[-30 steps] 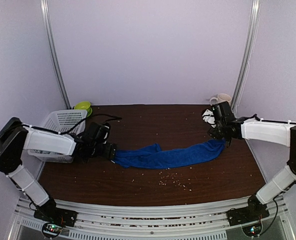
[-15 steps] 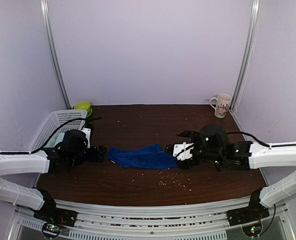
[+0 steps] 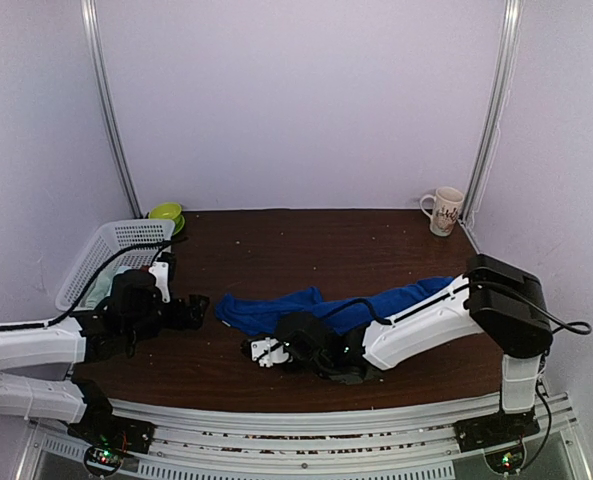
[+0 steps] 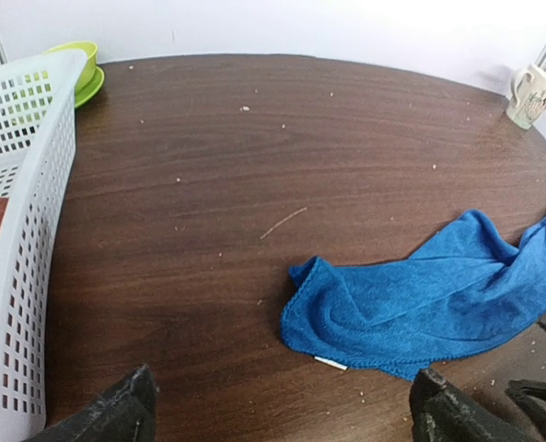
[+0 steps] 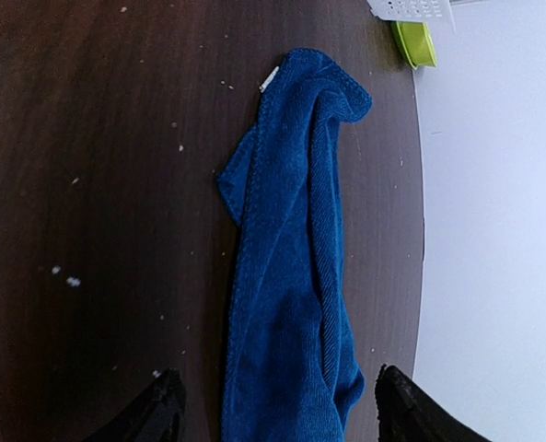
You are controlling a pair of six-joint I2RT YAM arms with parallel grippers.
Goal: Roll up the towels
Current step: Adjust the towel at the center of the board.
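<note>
The royal blue towel (image 3: 276, 310) lies as a long crumpled strip across the middle of the table, and its right end reaches towards the right side (image 3: 431, 290). My left gripper (image 3: 198, 308) is open and empty, just left of the towel's left end (image 4: 383, 304). My right gripper (image 3: 276, 343) is open, low over the towel's front edge, and the strip (image 5: 291, 276) runs between its spread fingers. A pale mint cloth (image 3: 101, 287) seems to lie in the basket, partly hidden by my left arm.
A white perforated basket (image 3: 126, 240) stands at the left edge, with a green bowl (image 3: 166, 212) behind it. A white patterned mug (image 3: 444, 210) stands at the back right corner. Small crumbs are scattered over the brown table (image 3: 296, 250).
My right arm has swung left and nearer, and now reaches low across the front of the table. The towel, partly hidden half a second ago, now shows stretched out to the right. My left gripper has risen a little and shifted to the side.
</note>
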